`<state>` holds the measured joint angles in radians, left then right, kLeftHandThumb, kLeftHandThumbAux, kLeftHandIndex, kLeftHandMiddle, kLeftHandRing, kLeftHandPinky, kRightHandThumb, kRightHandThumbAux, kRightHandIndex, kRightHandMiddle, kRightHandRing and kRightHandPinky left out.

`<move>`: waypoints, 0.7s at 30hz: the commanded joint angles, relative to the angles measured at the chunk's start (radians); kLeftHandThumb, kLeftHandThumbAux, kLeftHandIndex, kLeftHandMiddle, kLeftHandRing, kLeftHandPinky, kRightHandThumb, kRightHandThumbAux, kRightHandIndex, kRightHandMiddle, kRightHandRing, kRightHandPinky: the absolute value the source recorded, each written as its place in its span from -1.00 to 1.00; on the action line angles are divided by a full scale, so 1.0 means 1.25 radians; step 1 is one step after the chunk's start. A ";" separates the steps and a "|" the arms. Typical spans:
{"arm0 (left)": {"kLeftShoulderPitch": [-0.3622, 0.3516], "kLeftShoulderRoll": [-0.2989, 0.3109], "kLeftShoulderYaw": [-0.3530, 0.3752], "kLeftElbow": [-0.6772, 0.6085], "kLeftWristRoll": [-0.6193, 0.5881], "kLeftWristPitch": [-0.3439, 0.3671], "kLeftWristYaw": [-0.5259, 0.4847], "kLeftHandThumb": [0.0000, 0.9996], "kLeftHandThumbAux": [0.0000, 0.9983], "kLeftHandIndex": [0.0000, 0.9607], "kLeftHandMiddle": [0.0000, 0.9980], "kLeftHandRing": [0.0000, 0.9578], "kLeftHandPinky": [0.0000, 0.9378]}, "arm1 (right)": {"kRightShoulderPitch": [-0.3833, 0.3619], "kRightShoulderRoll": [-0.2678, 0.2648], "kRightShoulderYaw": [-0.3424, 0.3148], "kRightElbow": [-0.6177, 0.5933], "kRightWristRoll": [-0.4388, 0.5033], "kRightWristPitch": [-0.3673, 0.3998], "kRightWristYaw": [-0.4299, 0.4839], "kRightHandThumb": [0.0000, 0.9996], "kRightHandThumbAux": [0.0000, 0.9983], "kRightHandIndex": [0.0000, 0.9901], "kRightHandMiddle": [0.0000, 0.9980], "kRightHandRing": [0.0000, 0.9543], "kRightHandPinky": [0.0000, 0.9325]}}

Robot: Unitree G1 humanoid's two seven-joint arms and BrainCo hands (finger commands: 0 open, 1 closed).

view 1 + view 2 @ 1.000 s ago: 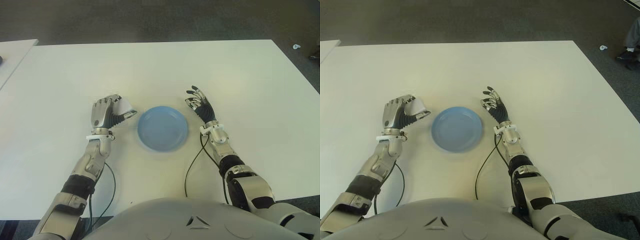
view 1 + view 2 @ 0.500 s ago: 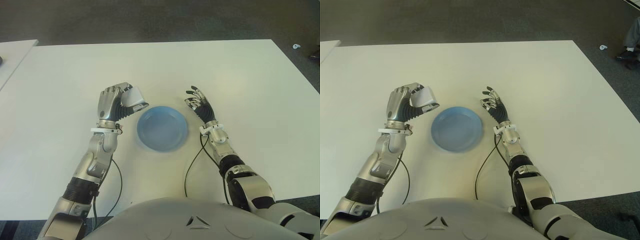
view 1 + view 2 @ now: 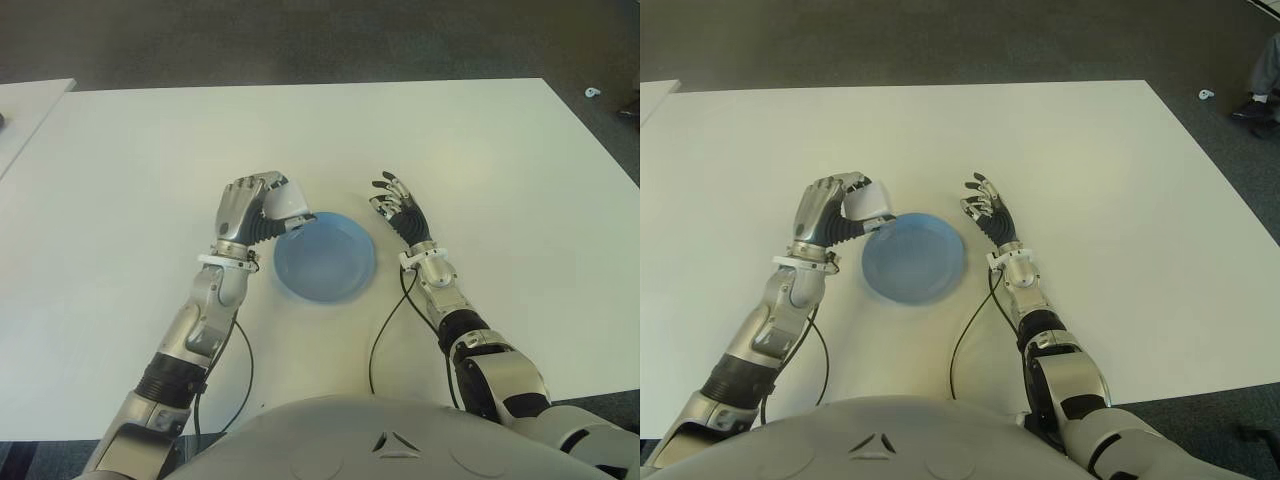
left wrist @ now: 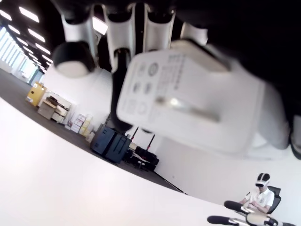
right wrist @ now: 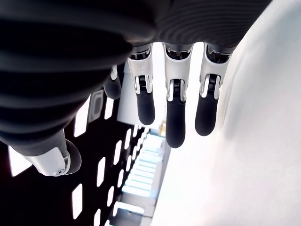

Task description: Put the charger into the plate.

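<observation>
A white charger is gripped in my left hand, held above the table at the left rim of the blue plate. The left wrist view shows the charger close up, fingers curled around it. The plate lies in the middle of the white table and holds nothing. My right hand shows just right of the plate, fingers spread and holding nothing; the right wrist view shows its fingers relaxed.
Two dark cables trail from my wrists toward the table's near edge. A second white table edge shows at the far left. A person sits far off in the left wrist view.
My left hand has carried the charger up and to the right, from left of the plate to its left rim. The right hand has not moved.
</observation>
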<state>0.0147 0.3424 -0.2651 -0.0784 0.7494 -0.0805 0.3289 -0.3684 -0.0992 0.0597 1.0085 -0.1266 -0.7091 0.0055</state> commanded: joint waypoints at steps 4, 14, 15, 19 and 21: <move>-0.006 0.003 -0.042 0.011 0.043 -0.003 -0.042 -0.18 -0.01 0.71 0.75 0.79 0.74 | 0.086 0.019 0.005 0.045 -0.005 0.067 -0.006 -0.81 0.01 -1.00 -0.53 -0.32 -0.34; -0.001 -0.001 -0.073 0.020 0.068 -0.003 -0.072 -0.23 0.03 0.68 0.72 0.76 0.75 | 0.082 0.025 -0.004 0.048 0.010 0.087 0.004 -0.84 -0.03 -1.00 -0.53 -0.35 -0.46; -0.003 -0.004 -0.079 0.028 0.071 -0.006 -0.069 -0.23 0.03 0.68 0.72 0.76 0.76 | 0.080 0.027 -0.009 0.048 0.021 0.093 0.017 -0.85 -0.03 -1.00 -0.53 -0.36 -0.46; -0.011 -0.011 -0.092 0.048 0.075 -0.013 -0.061 -0.25 0.04 0.68 0.73 0.77 0.79 | 0.078 0.031 -0.021 0.046 0.043 0.109 0.049 -0.87 -0.08 -1.00 -0.54 -0.38 -0.57; -0.017 -0.015 -0.100 0.064 0.075 -0.020 -0.057 -0.25 0.04 0.68 0.73 0.77 0.78 | 0.078 0.034 -0.029 0.040 0.057 0.118 0.067 -0.88 -0.09 -1.00 -0.54 -0.40 -0.60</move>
<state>0.0114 0.3331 -0.3735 -0.0348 0.8360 -0.0900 0.2548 -0.3686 -0.0838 0.0307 0.9957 -0.0795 -0.6679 0.0514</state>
